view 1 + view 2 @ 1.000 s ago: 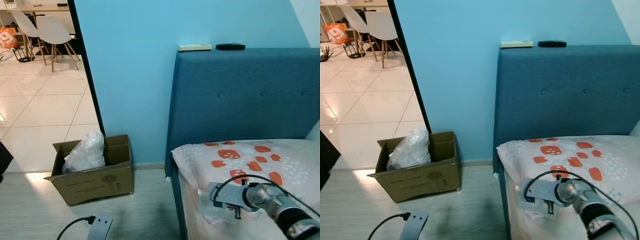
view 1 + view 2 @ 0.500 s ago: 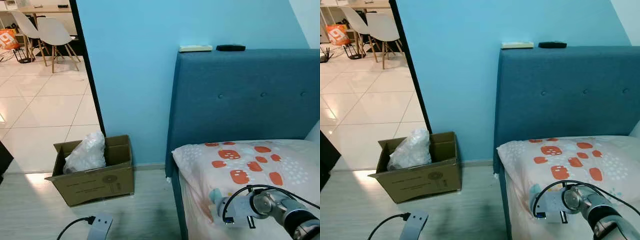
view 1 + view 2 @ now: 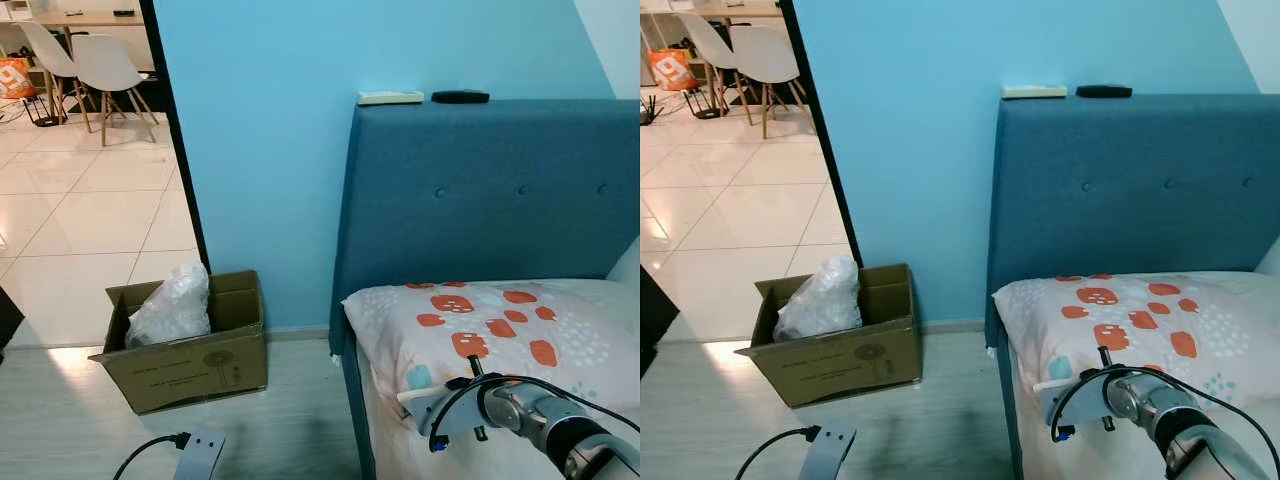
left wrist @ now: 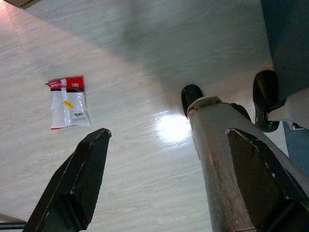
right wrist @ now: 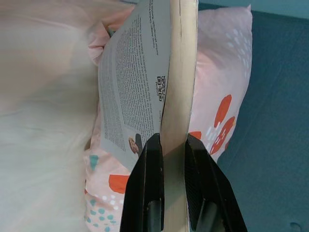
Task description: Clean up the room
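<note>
Head views: right claw (image 3: 1045, 385) holds a book (image 3: 1065, 382) low over the bed (image 3: 480, 200), at its corner near the headboard, just before the pillow (image 3: 490, 325). Cardboard box (image 3: 185, 340) stands on the floor by the doorway.

Right wrist view: fingers (image 5: 147, 188) clamped on the book's (image 5: 159, 87) spine edge, pages curving out from the claw over the pillow (image 5: 222, 111). Judgement: carry it level and keep the grip firm, since the hold is narrow.

Left wrist view: left claw (image 4: 164, 179) hangs idle, fingers apart, above the floor; a small packet (image 4: 68, 102) lies there, well apart.
</note>
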Controlling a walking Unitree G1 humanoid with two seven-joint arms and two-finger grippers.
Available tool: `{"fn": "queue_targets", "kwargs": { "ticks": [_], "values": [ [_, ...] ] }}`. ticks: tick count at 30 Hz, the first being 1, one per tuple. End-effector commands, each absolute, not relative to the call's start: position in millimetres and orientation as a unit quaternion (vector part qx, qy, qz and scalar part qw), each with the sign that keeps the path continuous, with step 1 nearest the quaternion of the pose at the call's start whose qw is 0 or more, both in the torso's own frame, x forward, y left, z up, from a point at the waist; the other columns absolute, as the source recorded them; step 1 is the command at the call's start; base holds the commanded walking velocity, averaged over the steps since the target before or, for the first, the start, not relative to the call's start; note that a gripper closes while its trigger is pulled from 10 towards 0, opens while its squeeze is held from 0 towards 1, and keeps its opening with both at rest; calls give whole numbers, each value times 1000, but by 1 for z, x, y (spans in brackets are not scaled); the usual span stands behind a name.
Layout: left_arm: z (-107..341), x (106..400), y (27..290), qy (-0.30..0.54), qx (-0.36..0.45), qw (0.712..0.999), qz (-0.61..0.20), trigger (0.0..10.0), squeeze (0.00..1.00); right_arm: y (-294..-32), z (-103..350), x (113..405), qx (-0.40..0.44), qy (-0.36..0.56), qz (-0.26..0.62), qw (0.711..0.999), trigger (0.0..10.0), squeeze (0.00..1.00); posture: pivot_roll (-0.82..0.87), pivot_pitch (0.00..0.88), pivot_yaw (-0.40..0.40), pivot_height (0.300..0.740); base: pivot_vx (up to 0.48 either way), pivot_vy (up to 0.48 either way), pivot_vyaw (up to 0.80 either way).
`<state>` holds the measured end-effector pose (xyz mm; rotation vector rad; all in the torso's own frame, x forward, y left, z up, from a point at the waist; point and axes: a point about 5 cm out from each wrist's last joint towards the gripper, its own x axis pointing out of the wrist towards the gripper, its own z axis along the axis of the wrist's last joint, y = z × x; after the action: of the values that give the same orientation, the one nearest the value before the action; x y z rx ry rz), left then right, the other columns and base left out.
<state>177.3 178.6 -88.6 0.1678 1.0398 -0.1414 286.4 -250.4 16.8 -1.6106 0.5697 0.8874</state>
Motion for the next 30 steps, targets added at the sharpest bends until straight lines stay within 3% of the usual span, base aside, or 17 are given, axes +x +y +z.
{"fn": "queue_targets", "kwargs": {
  "ticks": [1, 10, 18, 22, 30],
  "values": [
    [-90, 174, 184, 501, 82, 859, -63, 10000, 0, -247, 19, 288, -672, 230, 375, 596, 10000, 0, 2, 0, -17, 720, 0, 0, 0],
    [-89, 174, 187, 501, 86, 859, -63, 10000, 0, -266, 8, 269, -667, 277, 408, 559, 10000, 0, 1, 0, -6, 720, 0, 0, 0],
    [-89, 174, 188, 502, 90, 858, -67, 10000, 0, -277, 13, 274, -711, 263, 359, 543, 10000, 0, 1, 16, 2, 720, 0, 0, 0],
    [-89, 173, 189, 503, 90, 857, -66, 10000, 0, -283, 10, 269, -700, 288, 358, 547, 10000, 0, 4, 21, 2, 720, 0, 0, 0],
    [-90, 170, 193, 506, 92, 855, -65, 10000, 0, -274, -9, 244, -603, 327, 422, 592, 10000, 0, 7, 34, 7, 720, 0, 0, 0]
  ]
}}
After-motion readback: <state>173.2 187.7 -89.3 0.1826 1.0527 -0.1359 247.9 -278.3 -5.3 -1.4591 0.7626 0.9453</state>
